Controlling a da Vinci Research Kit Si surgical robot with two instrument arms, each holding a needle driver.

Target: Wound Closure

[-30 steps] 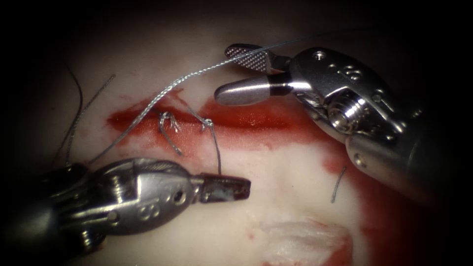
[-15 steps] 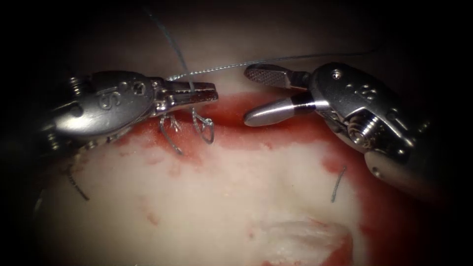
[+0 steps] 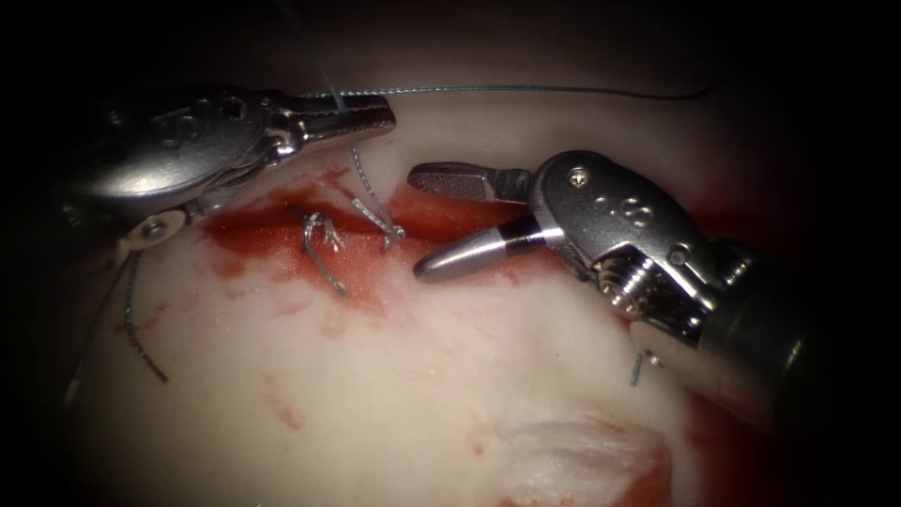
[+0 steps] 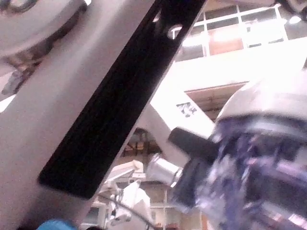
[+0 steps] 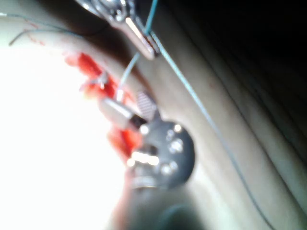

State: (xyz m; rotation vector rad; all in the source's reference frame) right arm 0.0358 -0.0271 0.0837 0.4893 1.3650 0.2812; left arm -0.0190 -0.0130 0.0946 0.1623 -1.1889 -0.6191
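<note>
The tissue (image 3: 404, 394) has a cut (image 3: 282, 230) running left to right, wet with red fluid. My left tool (image 3: 385, 115) lies above the cut, its jaws shut on the thread (image 3: 526, 90). One strand drops taut from those jaws to a knot (image 3: 395, 230) on the cut. The other strand trails off to the right. My right tool (image 3: 416, 223) comes in from the right, open, its fingertips just right of that knot and holding nothing. In the right wrist view the right tool (image 5: 128, 109) is open beside the red cut, below the left tool's tip (image 5: 144, 43) and the thread (image 5: 192, 96).
A finished knot with short cut ends (image 3: 317, 233) sits left of the taut one. Loose cut pieces of thread lie at the left (image 3: 139, 343) and beside the right tool's shaft (image 3: 638, 368). A pale raised patch (image 3: 572, 451) lies at the near edge.
The left tool swung from the lower left to above the cut with thread in its jaws, then lifted, drawing the strand taut. The right tool moved down and left toward the knot, staying open.
</note>
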